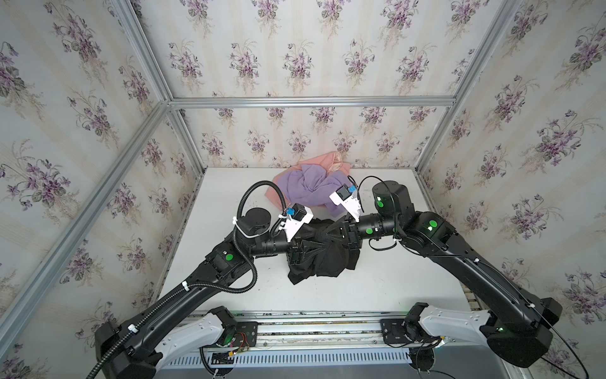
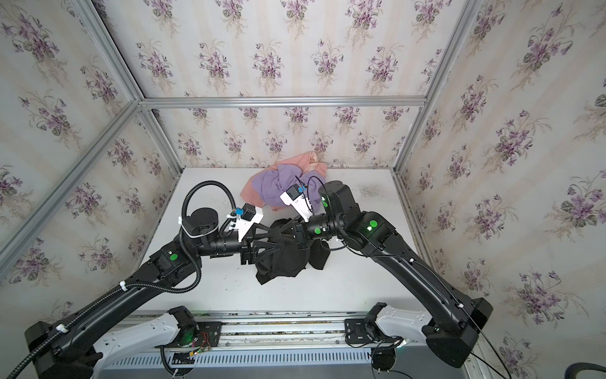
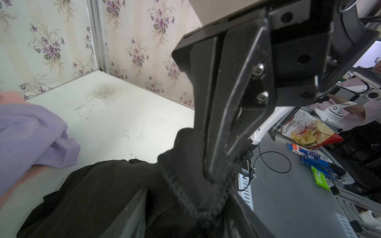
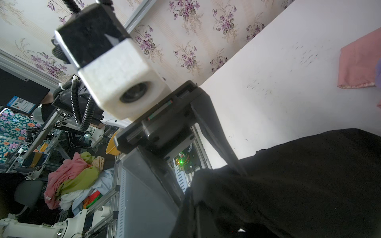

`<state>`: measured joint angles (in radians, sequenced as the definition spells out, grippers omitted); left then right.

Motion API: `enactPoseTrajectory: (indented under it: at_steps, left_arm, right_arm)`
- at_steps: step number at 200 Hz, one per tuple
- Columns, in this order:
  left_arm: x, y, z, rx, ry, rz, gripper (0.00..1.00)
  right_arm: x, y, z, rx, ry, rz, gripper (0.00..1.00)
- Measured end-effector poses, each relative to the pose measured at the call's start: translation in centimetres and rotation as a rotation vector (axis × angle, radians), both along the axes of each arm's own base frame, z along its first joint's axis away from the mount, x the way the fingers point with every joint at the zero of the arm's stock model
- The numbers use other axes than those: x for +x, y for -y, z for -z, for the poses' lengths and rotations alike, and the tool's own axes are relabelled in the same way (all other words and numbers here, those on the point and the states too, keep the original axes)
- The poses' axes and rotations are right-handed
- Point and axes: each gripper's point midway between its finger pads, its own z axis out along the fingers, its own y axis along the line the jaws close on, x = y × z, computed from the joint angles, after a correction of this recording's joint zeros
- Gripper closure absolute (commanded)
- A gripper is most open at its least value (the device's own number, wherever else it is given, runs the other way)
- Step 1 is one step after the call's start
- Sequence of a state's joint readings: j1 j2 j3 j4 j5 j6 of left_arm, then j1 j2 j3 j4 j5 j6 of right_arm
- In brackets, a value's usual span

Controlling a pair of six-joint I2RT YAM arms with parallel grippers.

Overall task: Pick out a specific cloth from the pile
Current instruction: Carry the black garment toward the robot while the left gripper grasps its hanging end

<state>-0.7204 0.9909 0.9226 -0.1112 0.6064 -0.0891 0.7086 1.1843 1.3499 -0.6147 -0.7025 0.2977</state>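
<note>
The cloth (image 1: 328, 265) is found at the middle of the table (image 1: 400, 285), just on the near side of the pile (image 1: 311, 188), whose lavender and salmon-pink garments are heaped against the far wall (image 1: 311, 131). A bunched fold is clenched in the right gripper (image 1: 328, 233), likely so that it can be raised apart. The left gripper (image 1: 316, 245) is set around the same fold from the left, jaws partly apart; whether anything is pinched cannot be told.

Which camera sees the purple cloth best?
A top view: the purple cloth shows almost whole, lying on the pink cloth, with the right arm's camera hiding one corner. The left wrist view catches only one fold; the right wrist view, a sliver at the edge.
</note>
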Motion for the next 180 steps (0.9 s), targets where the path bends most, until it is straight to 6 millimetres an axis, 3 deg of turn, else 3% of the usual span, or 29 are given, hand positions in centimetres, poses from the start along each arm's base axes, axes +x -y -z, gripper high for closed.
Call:
enactPoseTrajectory:
  at_steps: [63, 74, 102, 119, 125, 156, 180]
  left_arm:
    - [0.0, 0.0, -0.2, -0.004, 0.002, 0.002, 0.83]
    - [0.0, 0.0, -0.2, -0.004, 0.000, 0.001, 0.83]
    - [0.2, 0.2, 0.0, -0.004, -0.018, -0.003, 0.85]
    - [0.4, 0.4, 0.4, 0.002, -0.036, -0.009, 0.85]
    - [0.5, 0.4, 0.5, 0.004, -0.039, -0.009, 0.86]
    - [0.6, 0.4, 0.7, 0.006, -0.053, -0.015, 0.86]
    - [0.7, 0.4, 1.0, 0.010, -0.058, -0.024, 0.86]
  right_arm:
    - [0.2, 0.0, -0.1, 0.000, 0.008, 0.008, 1.00]
    - [0.2, 0.1, -0.2, 0.001, 0.013, 0.009, 1.00]
    - [0.2, 0.2, 0.0, 0.002, 0.031, 0.015, 0.75]
    - [0.1, 0.4, 0.0, 0.001, 0.063, 0.013, 0.40]
    - [0.1, 0.6, 0.1, -0.002, 0.077, 0.015, 0.33]
    - [-0.1, 2.2, -0.2, -0.012, 0.202, 0.057, 0.08]
    - [-0.3, 3.9, 0.2, -0.023, 0.280, 0.112, 0.03]
